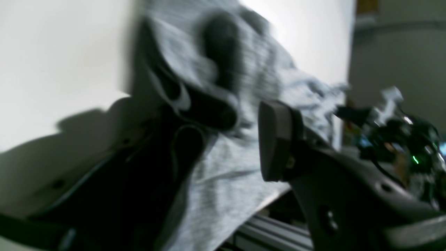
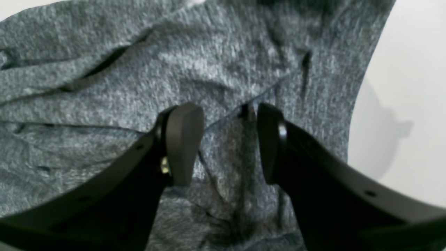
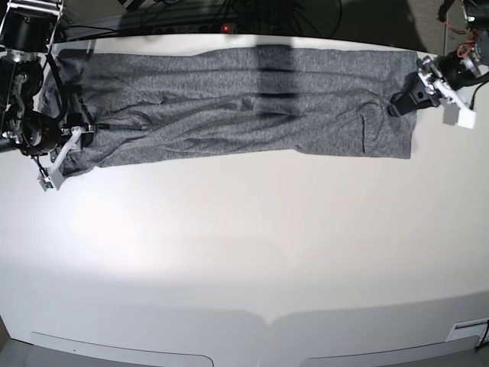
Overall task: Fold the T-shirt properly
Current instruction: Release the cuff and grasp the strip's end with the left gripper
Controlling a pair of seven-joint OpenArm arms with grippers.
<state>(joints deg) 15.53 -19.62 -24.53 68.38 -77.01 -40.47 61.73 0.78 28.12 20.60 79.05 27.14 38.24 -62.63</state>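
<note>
The dark-grey heathered T-shirt lies stretched in a long wrinkled band along the far edge of the white table. My right gripper sits at its left end. In the right wrist view the right gripper stands open just over the T-shirt, and a seam runs between its fingers. My left gripper is at the shirt's right end. The left wrist view is blurred, but there the left gripper is partly open, with bunched T-shirt between its jaws and against the left one.
The white table reaches toward the front edge. Black cables and a stand lie behind the far edge. An aluminium rail runs under the table edge, and a dark device with a green light stands beyond it.
</note>
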